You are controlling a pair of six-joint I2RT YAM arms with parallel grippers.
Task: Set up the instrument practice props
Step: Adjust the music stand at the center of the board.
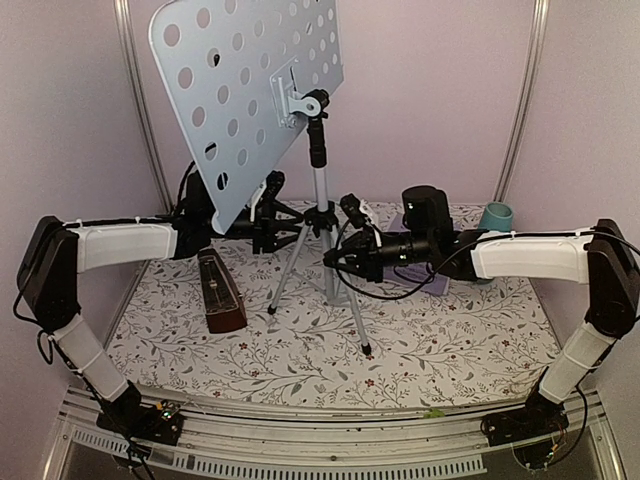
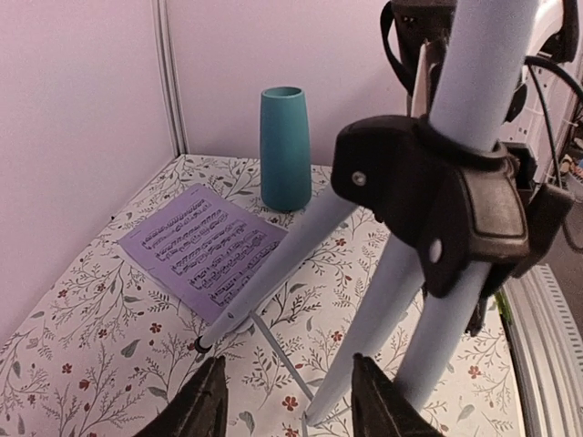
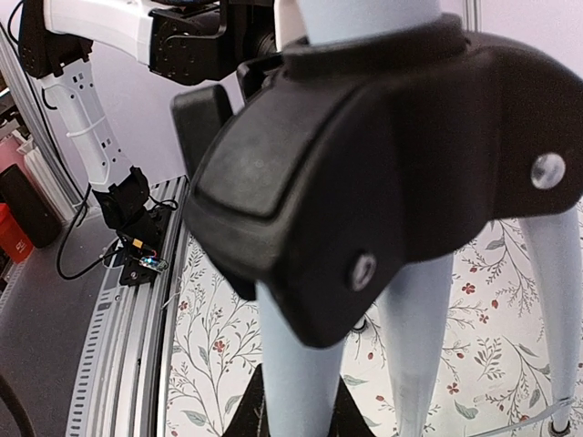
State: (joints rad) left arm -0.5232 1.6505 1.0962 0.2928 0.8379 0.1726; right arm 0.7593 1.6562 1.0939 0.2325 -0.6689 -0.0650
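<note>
The music stand (image 1: 245, 90) stands upright, open tabletop (image 1: 450, 340) before it, metronome (image 1: 220, 295) left of its legs, sheet music (image 2: 200, 246) behind-right; left fingers (image 2: 205, 405) part-spread beside its hub, right fingers (image 3: 246, 419) seemingly pinching one leg.

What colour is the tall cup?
The cup is teal; the left wrist view shows it best.

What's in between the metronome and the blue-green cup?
The stand, its silver legs spread between the metronome and the cup, with the right tool closed on one leg. The top view shows it.
</note>
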